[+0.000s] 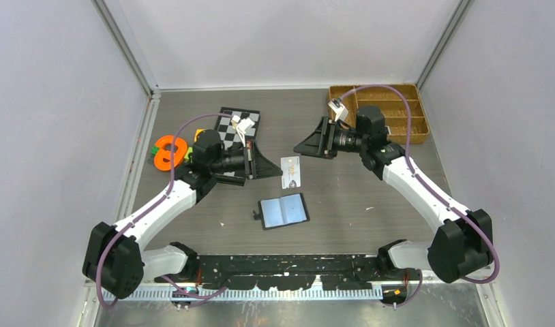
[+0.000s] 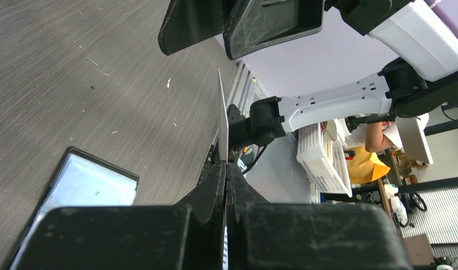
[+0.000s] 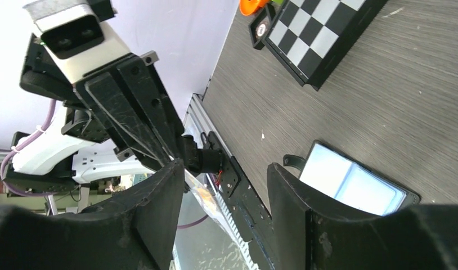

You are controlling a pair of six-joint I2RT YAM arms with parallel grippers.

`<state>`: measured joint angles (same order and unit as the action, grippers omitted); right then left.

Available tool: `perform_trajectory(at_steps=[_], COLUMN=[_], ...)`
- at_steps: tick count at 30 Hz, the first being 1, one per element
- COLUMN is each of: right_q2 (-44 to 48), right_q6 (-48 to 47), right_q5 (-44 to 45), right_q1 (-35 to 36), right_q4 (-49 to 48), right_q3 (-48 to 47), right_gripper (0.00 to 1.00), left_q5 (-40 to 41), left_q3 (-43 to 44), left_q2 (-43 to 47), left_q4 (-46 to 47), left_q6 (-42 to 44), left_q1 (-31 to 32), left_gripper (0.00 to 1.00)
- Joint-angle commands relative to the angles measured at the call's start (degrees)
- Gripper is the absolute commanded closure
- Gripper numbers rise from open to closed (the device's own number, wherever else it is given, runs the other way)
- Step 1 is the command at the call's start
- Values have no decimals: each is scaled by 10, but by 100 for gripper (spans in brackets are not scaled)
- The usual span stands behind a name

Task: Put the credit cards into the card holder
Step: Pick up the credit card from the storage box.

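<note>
Both white-and-black arms are reached forward from the near edge and bent inward. Nearest, the black leather-like folding card holder (image 1: pixel 283 210) is laid open flat on the grey wood-grain table (image 1: pixel 370 204), 2 bluish-grey pockets upward. Just beyond it, a thin whitish rectangular credit card (image 1: pixel 292 172) is pinched at one edge by the left gripper (image 1: pixel 276 170). Opposite, the right gripper (image 1: pixel 303 145) is held with fingers spread wide. Farther back lie a black-and-white chessboard (image 1: pixel 237 126) and a brown woven divided tray (image 1: pixel 391 109).

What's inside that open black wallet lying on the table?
The card holder shows only bare bluish-grey pockets; no card sticks out. Anything slid deep inside a pocket would be hidden. One credit card sits clamped in the left hand, outside it.
</note>
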<state>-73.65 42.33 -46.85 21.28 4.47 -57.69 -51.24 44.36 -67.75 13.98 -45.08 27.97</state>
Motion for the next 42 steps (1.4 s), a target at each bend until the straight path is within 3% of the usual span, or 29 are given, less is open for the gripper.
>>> perform_trajectory(at_steps=[1,10,18,32,40,42], right_q2=[20,39,31,17,21,22], right_q6=[-5,69,76,84,86,51], right_q5=[8,-87,-98,-108,-83,-52], right_q1=[1,7,20,32,32,31], right_q4=[-22,-154,-168,-176,-183,-125], right_q3=[12,73,75,80,83,73], right_gripper=[38,37,40,63,98,99], left_q5=[23,61,65,74,78,92], left_q3=[-3,-9,-13,-18,-20,-17], left_q2=[21,44,47,47,43,46], left_q4=[33,33,48,62,39,-5], left_q6=[-6,-12,-25,-38,-33,-16], left_q1=[-7,-13,-13,-13,-13,-13], left_gripper=[100,100,100,100,99,80])
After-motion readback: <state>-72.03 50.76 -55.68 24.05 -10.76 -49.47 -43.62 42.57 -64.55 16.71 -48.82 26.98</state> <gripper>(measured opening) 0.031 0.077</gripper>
